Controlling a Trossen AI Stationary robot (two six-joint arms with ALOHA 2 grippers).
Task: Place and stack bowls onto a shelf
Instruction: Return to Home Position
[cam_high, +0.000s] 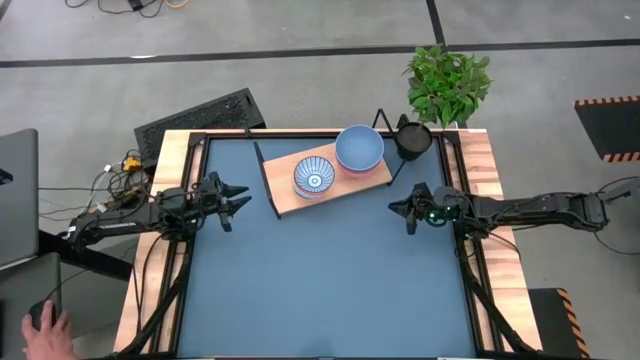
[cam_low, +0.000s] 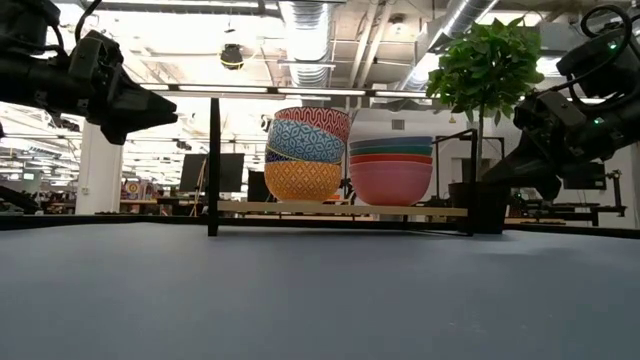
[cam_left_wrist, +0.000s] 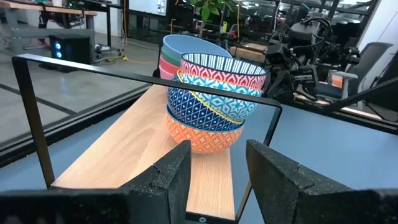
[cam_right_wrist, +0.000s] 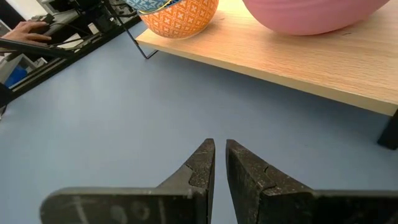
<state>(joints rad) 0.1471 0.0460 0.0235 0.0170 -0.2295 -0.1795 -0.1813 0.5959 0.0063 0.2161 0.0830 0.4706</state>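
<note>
The shelf, a light-wood board in a thin black wire frame, stands on the blue mat toward the far edge. Two stacks of bowls rest on it. One is a patterned stack with an orange-patterned bowl at the bottom and a striped one on top. The other is a plain stack with a pink bowl at the bottom and a grey-blue bowl on top. My left gripper hovers open left of the shelf, pointing level at the patterned stack. My right gripper is shut on nothing right of the shelf, tipped slightly down toward the mat.
A small black pot and a green plant stand at the far right, beside the shelf's end. The blue mat stretches bare from the shelf to the near edge. A person's hand rests off the table at the near left.
</note>
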